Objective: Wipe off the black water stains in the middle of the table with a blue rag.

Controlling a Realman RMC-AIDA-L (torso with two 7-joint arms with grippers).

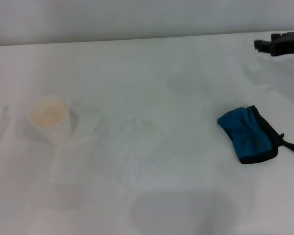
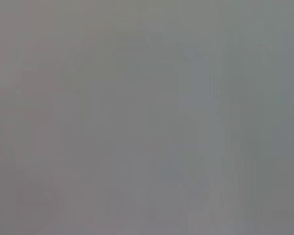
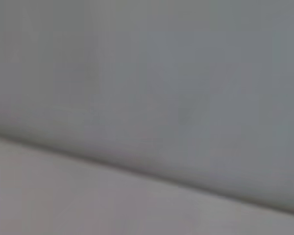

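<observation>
The blue rag (image 1: 247,133) lies folded on the white table (image 1: 186,73) at the right, its black loop pointing to the right edge. No dark blotch shows in the middle of the table; only a few faint grey specks (image 1: 136,123) mark the surface there. My right gripper (image 1: 279,43) is a black shape at the far right edge, well beyond the rag and apart from it. My left gripper is out of view. The left wrist view shows only plain grey surface; the right also shows a dark slanting line.
A white plastic cup (image 1: 50,118) stands on the table at the left. The table's far edge (image 1: 137,39) meets a grey wall. A dim shadow (image 1: 183,213) lies near the front edge.
</observation>
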